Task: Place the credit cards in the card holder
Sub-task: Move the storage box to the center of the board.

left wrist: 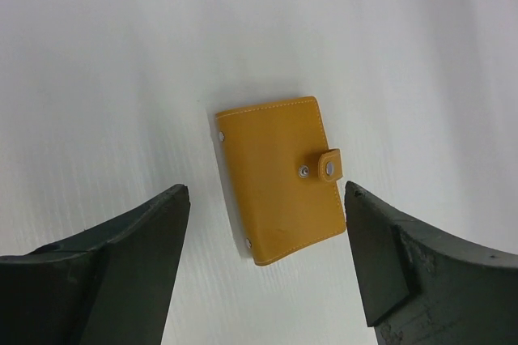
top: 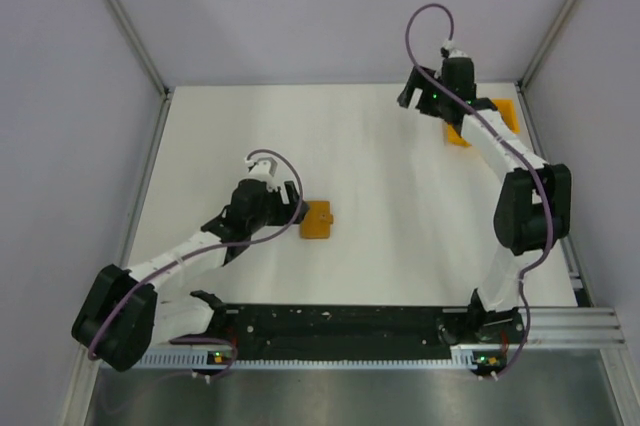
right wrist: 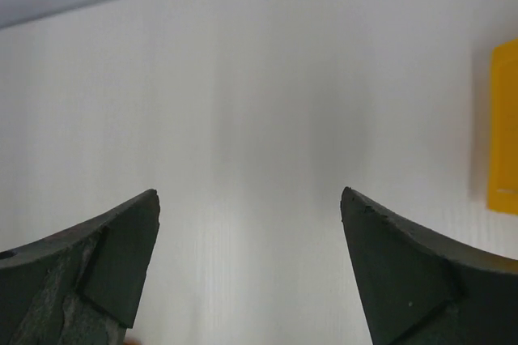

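Observation:
The card holder is a closed orange wallet lying flat on the white table, its snap tab unfastened. In the left wrist view the card holder lies just ahead of and between my fingers, with a pale edge showing along its left side. My left gripper is open and empty, right beside the wallet's left edge, not touching it. My right gripper is open and empty over bare table at the back right. No light blue or silvery grey credit card shows in any view.
A second flat orange thing lies at the back right, partly under the right arm; its edge shows in the right wrist view. Grey walls with metal posts close in the table on three sides.

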